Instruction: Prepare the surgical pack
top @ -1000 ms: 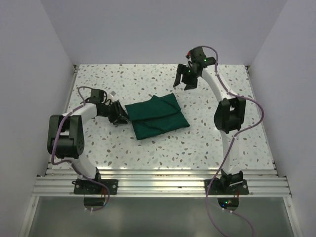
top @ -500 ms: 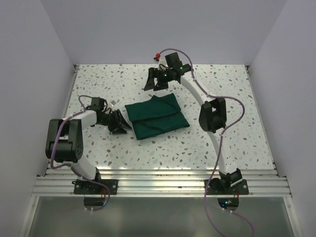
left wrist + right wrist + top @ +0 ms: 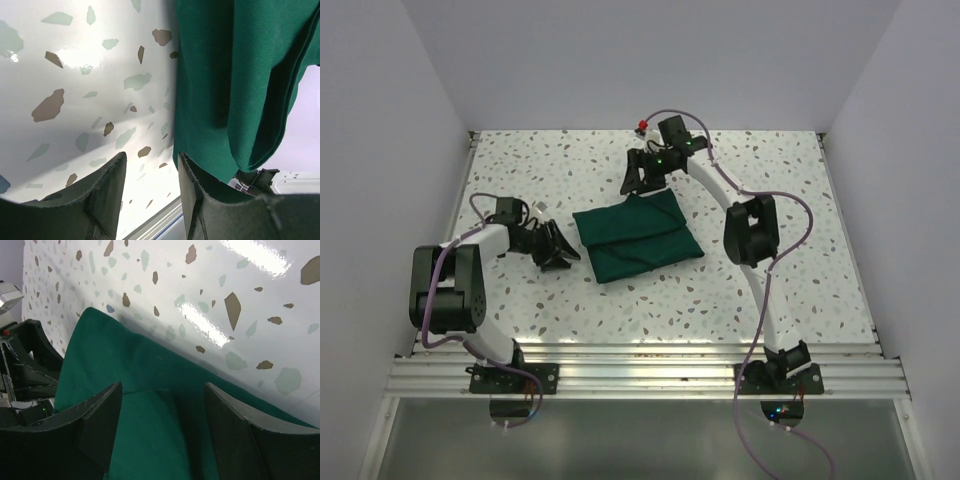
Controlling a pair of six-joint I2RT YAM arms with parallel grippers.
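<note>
The task's thing was a dark green folded cloth bundle [image 3: 638, 236], lying flat at the centre of the overhead view on a white speckled stone-pattern tabletop [image 3: 770, 180]. No instruments, gauze or tray were visible; I could not tell whether anything was wrapped inside.

I judged the bundle soft, limp and light. It looked likely to sag and let its layers slide or fall open if lifted by one flap. The safest hold seemed a pinch across a thick folded edge or corner, taking all layers together, with each of my grippers on a different side.

My left gripper [image 3: 563, 250] sat low on the tabletop, just left of the bundle's left edge. In its wrist view the fingers [image 3: 107, 185] were narrowly parted with only bare tabletop between them. One finger was right at the cloth's border; contact could not be confirmed.

My right gripper [image 3: 642, 178] hung at the bundle's upper edge in the overhead view. Its fingers [image 3: 100, 425] were spread wide, framing green cloth and gripping nothing.
</note>
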